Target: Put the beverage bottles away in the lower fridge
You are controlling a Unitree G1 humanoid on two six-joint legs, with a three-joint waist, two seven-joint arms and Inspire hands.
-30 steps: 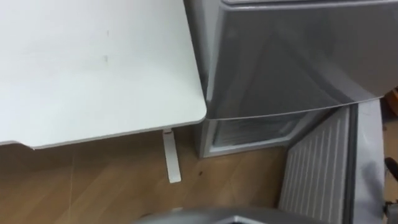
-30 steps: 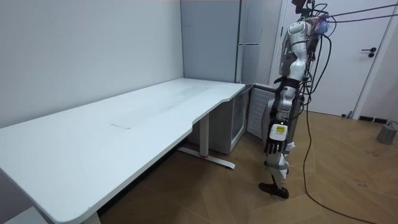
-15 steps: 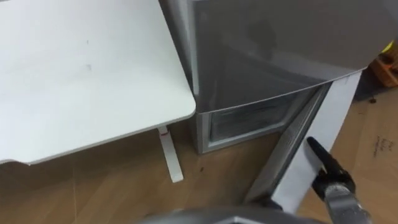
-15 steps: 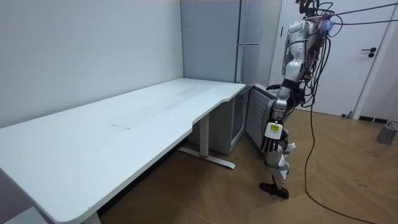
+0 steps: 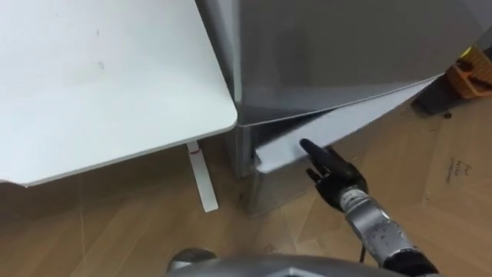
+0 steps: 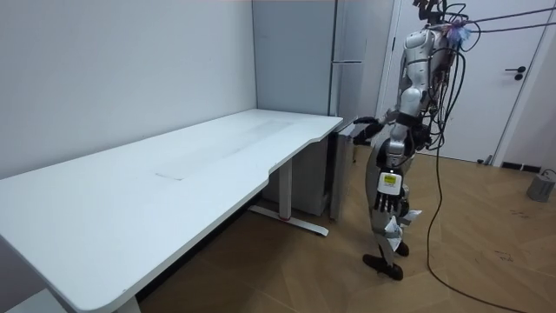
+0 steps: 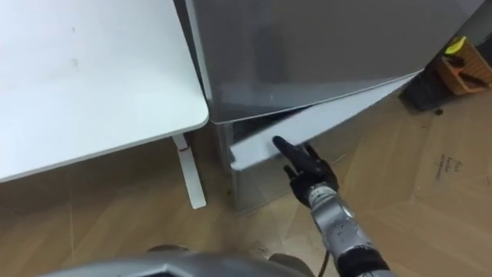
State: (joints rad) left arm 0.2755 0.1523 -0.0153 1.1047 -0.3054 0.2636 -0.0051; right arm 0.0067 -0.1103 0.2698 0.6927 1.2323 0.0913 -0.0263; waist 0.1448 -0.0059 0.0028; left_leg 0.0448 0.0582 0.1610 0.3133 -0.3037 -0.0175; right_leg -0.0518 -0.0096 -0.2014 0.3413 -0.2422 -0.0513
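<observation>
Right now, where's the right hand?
Lower right of the left eye view: the right hand touches the edge of the lower fridge door, right of the white table.

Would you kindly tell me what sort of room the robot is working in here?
Most likely an office or lab room rather than a home kitchen: a long white desk, a tall grey fridge standing right beside it, and a wood-pattern floor.

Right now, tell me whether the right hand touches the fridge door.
Touching. In the left eye view the right hand has its straight fingers on the top edge of the door, with no gap.
</observation>
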